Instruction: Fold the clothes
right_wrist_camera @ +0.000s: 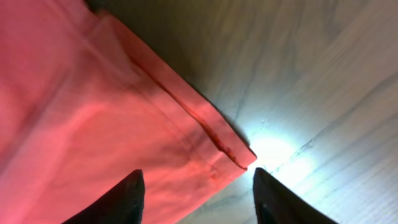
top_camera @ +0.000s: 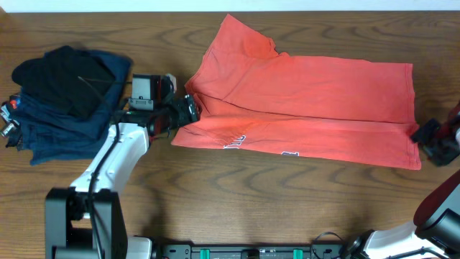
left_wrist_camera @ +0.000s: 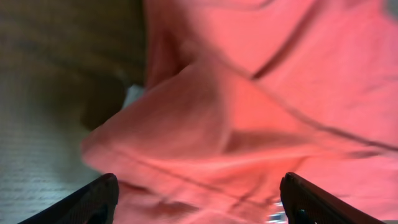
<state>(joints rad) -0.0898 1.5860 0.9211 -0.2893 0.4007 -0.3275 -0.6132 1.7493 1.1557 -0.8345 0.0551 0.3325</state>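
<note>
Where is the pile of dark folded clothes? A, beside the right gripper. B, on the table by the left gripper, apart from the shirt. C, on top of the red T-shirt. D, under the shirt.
B: the overhead view shows the dark pile on the table beyond the left gripper, clear of the red T-shirt.

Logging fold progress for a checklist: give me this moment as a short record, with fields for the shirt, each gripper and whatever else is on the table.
shirt: coral-red T-shirt lying on the wooden table, one layer folded over lengthwise, lettering showing at the near edge
left gripper: left gripper open, at the shirt's collar end
right gripper: right gripper open, over a hem corner
other items: navy folded garments with a black garment on top, left of the shirt
</note>
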